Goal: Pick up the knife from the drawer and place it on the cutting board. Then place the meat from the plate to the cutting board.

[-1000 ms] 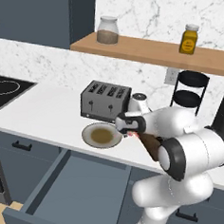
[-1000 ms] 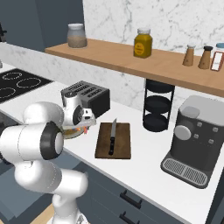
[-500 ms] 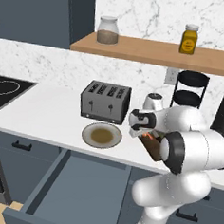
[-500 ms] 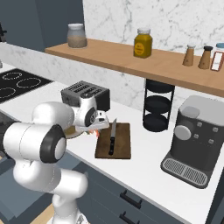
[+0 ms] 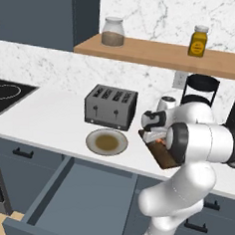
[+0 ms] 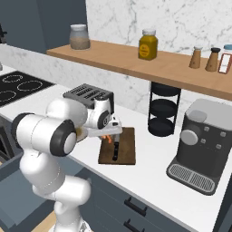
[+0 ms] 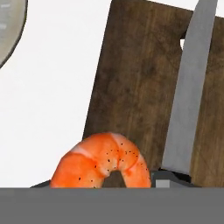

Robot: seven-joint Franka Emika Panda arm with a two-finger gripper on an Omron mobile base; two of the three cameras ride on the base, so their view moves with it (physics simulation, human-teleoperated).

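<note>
My gripper (image 6: pixel 108 135) is shut on the meat (image 6: pixel 106 137), a curled orange-red piece (image 7: pixel 101 161) held between the fingertips just above the left edge of the dark wooden cutting board (image 6: pixel 127 144). The knife (image 6: pixel 115 150) lies flat on the board, its grey blade (image 7: pixel 187 92) to the right of the meat in the hand view. In the left base view the gripper (image 5: pixel 157 139) hangs over the board (image 5: pixel 160 155), right of the round plate (image 5: pixel 106 141), which shows just its brownish centre. The wide grey-blue drawer (image 5: pixel 85 199) stands pulled out below the counter.
A dark toaster (image 5: pixel 111 106) stands behind the plate. A black tiered stand (image 6: pixel 162 110) and a coffee machine (image 6: pixel 199 142) are to the right of the board. Jars stand on the wooden shelf (image 6: pixel 136 65) above. A hob (image 5: pixel 2 93) is at the far left.
The gripper has carried the meat from over the plate rightward to the left edge of the cutting board. The plate is left bare.
</note>
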